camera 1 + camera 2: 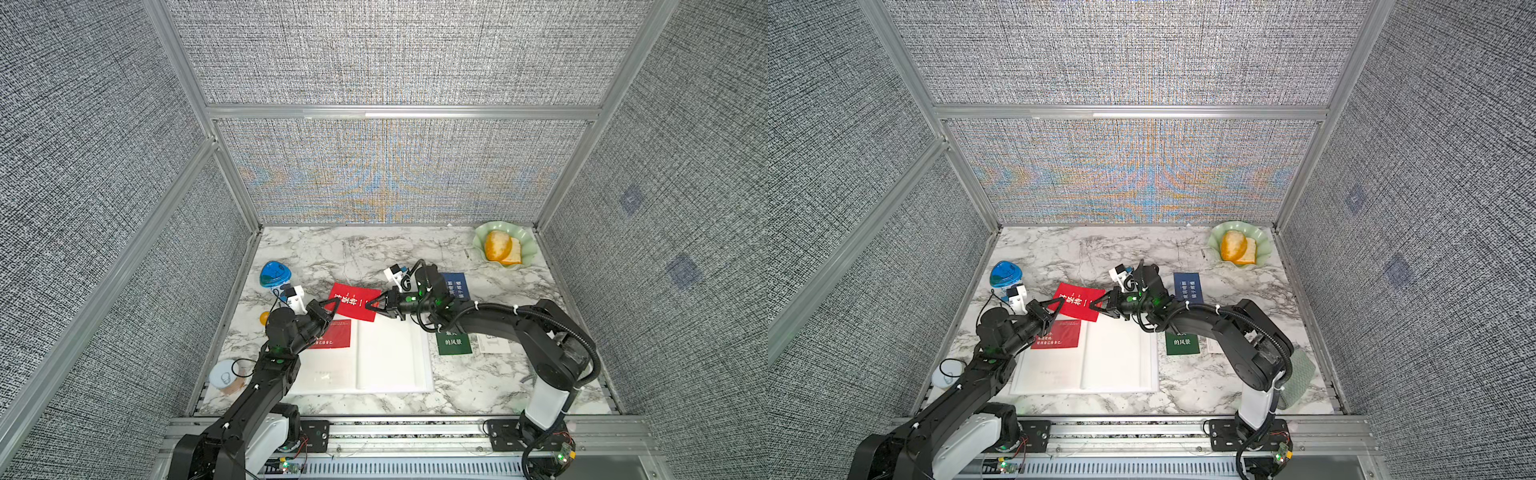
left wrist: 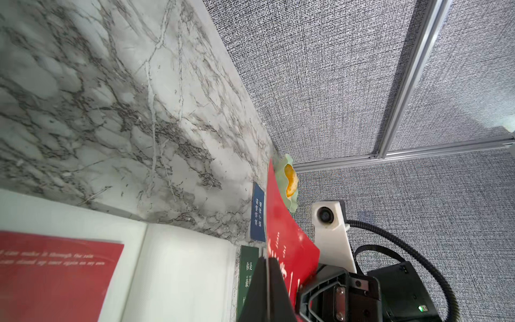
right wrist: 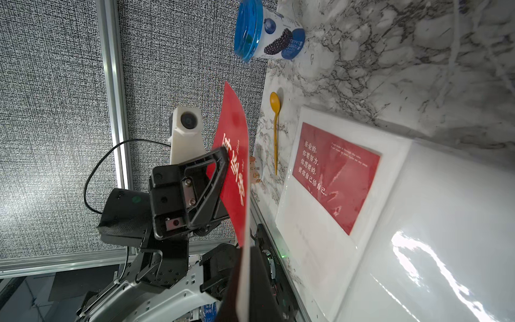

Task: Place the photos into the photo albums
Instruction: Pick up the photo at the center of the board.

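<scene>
Both arms are on one photo. loose red card [image 1: 354, 300] is off the table, over the 12 o'clock edge of the open photo album [image 1: 386, 357], white characters facing up in both top views.
- left gripper [image 1: 333, 306]: jaws pinched closed on the card's 9 o'clock end.
- right gripper [image 1: 368, 306]: jaws pinched closed on the card's 3 o'clock edge. The tips face each other across the card.
- In the right wrist view the card bows between the two grips.

The album lies open and flat at 6 o'clock on the marble table [image 1: 324, 253]. sleeved red card [image 1: 334, 338] sits under the clear pocket on the left page's 12 o'clock half, one corner under the left wrist.

Other photos, flat on the table:
- blue card [image 1: 456, 284]: 2 o'clock of the album, partly behind the right wrist.
- green card [image 1: 455, 344]: just beside the album's 3 o'clock edge, top hidden under the right arm.
- white card [image 1: 493, 344]: 3 o'clock of the green one, mostly hidden by the arm, print unreadable.

Clutter:
- pale green dish [image 1: 524, 243] holding an orange and a bread-like slice: 1 o'clock corner.
- blue-lidded yogurt cup [image 1: 274, 276]: standing at 10 o'clock.
- yellow spoon [image 3: 275, 131]: between the cup and the album.
- round white lid [image 1: 224, 374]: 8 o'clock corner.
- green cloth [image 1: 1298, 380]: 4 o'clock, by the right arm base.
</scene>
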You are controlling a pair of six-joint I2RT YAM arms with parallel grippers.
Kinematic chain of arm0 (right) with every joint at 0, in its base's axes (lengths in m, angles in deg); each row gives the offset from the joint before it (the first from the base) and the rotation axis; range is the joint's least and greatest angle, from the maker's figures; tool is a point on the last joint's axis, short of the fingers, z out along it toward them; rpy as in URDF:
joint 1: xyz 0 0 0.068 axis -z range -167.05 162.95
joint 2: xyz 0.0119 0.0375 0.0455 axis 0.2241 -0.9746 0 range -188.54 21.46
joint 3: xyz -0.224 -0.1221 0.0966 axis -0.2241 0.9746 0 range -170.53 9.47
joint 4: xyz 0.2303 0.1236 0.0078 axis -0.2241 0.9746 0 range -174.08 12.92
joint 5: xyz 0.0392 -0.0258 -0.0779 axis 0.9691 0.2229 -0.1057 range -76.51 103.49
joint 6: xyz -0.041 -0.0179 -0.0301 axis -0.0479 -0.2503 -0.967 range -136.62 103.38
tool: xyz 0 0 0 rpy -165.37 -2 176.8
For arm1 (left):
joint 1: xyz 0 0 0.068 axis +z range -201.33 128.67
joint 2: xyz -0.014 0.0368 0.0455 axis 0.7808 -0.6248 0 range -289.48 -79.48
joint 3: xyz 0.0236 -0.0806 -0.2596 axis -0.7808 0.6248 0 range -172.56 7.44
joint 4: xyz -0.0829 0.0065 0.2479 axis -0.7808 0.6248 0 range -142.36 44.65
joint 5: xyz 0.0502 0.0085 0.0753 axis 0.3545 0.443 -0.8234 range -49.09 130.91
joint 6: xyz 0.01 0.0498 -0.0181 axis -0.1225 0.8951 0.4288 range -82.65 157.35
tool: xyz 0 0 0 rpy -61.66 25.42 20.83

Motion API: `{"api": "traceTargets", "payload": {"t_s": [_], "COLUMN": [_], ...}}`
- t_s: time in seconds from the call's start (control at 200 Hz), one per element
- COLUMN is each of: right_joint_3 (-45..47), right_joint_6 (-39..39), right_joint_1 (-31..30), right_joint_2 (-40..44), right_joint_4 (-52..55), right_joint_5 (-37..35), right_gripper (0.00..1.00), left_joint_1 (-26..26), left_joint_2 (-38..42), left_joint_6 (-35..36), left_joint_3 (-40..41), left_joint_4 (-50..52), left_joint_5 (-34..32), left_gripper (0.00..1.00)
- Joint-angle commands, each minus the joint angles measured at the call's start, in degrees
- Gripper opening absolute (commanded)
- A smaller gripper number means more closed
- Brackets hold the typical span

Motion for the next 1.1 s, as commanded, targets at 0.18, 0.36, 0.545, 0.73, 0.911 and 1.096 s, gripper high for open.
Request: {"api": "traceTargets", "payload": {"t_s": [0.18, 0.36, 0.545, 0.73, 0.911, 1.096], "right_joint_3": [0.6, 0.9, -2.3, -6.7, -13.1, -14.1], "right_joint_6": [-0.9, -6.6, -13.8, -16.6, -18.5, -17.4], "right_joint_1": [1.8, 3.4, 3.1, 0.5, -5.3, -8.1], "right_joint_2": [2.4, 6.2, 8.7, 8.9, 8.7, 6.9], "right_joint_4": [1.4, 12.6, 30.0, 42.2, 52.8, 55.7], "right_joint_5": [-0.6, -0.6, -3.4, -7.3, -14.6, -16.3], "right_gripper": [0.00, 0.00, 0.00, 0.00, 0.00, 0.00], "left_joint_1": [0.1, 0.3, 0.3, 0.3, 0.3, 0.3], "left_joint_2": [-0.4, 0.5, 0.6, -2.0, -4.3, -5.6], "left_joint_6": [10.0, 15.2, 21.6, 24.1, 23.6, 23.2], "left_joint_3": [-7.2, -9.7, -13.6, -14.7, -14.4, -14.1], "left_joint_4": [19.9, 31.9, 44.8, 52.1, 54.4, 56.1], "left_joint_5": [-6.2, -16.0, -24.4, -28.8, -31.1, -33.8], "left_gripper": [0.32, 0.33, 0.33, 0.34, 0.33, 0.33]}}
